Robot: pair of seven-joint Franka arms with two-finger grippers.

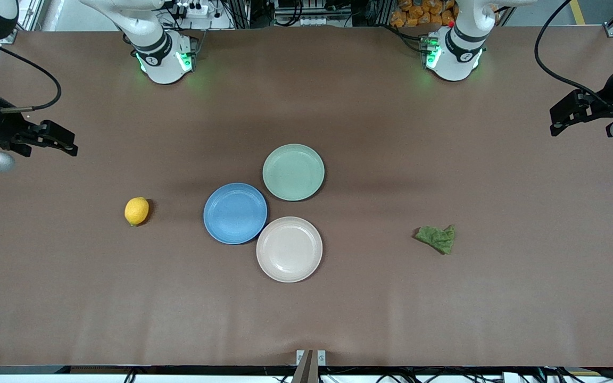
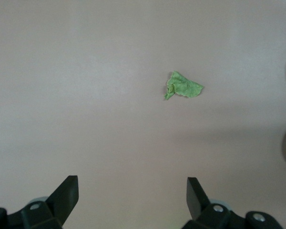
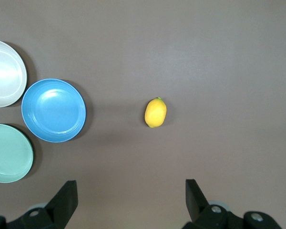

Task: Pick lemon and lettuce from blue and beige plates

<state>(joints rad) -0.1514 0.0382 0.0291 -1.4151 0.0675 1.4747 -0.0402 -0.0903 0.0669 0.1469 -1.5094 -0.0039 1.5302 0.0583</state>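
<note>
A yellow lemon [image 1: 137, 210] lies on the bare table toward the right arm's end, beside the empty blue plate [image 1: 235, 213]; it also shows in the right wrist view [image 3: 155, 113]. A green lettuce leaf [image 1: 437, 238] lies on the table toward the left arm's end, apart from the empty beige plate [image 1: 289, 249]; it shows in the left wrist view [image 2: 182, 86]. My right gripper [image 1: 61, 142] is open and empty, high at the right arm's end of the table. My left gripper [image 1: 564, 117] is open and empty, high at the left arm's end.
An empty green plate [image 1: 293, 172] lies near the blue and beige plates, farther from the front camera. The blue plate [image 3: 53, 110], beige plate [image 3: 5, 72] and green plate [image 3: 7, 152] show in the right wrist view. The brown table [image 1: 445, 308] is bare around the lemon and lettuce.
</note>
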